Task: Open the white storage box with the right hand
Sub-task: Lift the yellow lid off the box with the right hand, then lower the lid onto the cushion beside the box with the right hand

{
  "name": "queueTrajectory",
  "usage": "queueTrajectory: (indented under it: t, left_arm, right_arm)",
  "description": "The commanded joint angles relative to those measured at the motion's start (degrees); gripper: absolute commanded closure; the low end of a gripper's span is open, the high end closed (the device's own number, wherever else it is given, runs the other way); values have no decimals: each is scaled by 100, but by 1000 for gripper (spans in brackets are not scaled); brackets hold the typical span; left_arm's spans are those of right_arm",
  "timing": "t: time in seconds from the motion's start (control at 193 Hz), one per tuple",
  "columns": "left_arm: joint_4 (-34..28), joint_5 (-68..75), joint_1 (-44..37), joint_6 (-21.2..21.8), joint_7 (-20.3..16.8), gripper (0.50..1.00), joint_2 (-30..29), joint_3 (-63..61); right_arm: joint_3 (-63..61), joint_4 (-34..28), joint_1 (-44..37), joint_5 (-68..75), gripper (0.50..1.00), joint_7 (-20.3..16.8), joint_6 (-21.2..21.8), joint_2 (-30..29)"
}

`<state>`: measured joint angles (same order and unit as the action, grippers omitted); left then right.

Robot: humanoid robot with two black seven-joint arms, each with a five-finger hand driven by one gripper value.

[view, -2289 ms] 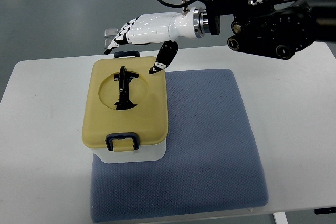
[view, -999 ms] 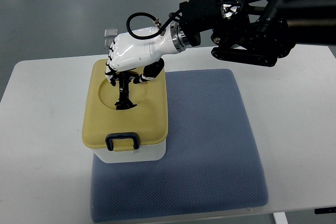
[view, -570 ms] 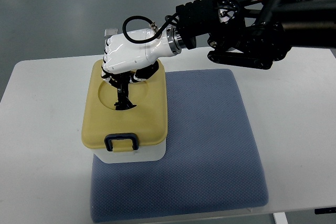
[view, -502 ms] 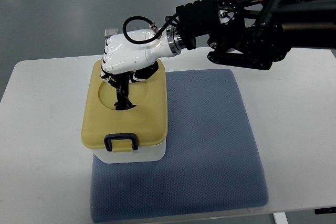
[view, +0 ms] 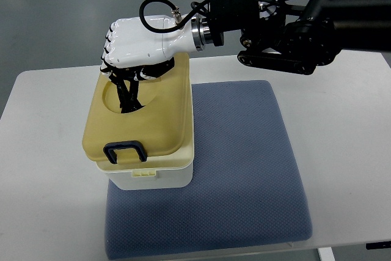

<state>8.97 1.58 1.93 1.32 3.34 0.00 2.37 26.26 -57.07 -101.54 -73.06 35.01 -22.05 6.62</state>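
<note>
Right hand point(view: 135, 44) clenched on black handle point(view: 125, 93) of yellow lid point(view: 160, 128); lid tilted, partly clear of white storage box point(view: 160, 176) on blue mat point(view: 244, 169). Step: lifting. Next, probably: raise lid fully clear.

Tabletop point(view: 43, 151): white, with rounded corners, it fills most of the view.
Mat point(view: 244, 169): blue-grey, with a fine woven texture, it lies flat on the tabletop near its front edge.
Floor point(view: 61, 16): grey and smooth, visible beyond the far edge of the tabletop.
</note>
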Motion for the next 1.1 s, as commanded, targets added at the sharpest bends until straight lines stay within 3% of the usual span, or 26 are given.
queueTrajectory:
  t: [0.0, 0.274, 0.59, 0.937, 1.093]
  left_arm:
    - [0, 0, 0, 0, 0, 500, 0, 0]
    - [0, 0, 0, 0, 0, 500, 0, 0]
    - [0, 0, 0, 0, 0, 500, 0, 0]
    - [0, 0, 0, 0, 0, 500, 0, 0]
    - [0, 0, 0, 0, 0, 500, 0, 0]
  right_arm:
    - [-69, -23, 12, 2, 1000, -1, -1, 270]
    - [-429, -41, 337, -24, 1000, -1, 34, 1281]
    - [-807, -41, 1304, -121, 1000, -1, 17, 2563]
    - [-1369, -14, 2587, -200, 1000, -1, -27, 2968]
    - [-1396, -14, 2904, -288, 1000, -1, -256, 2977]
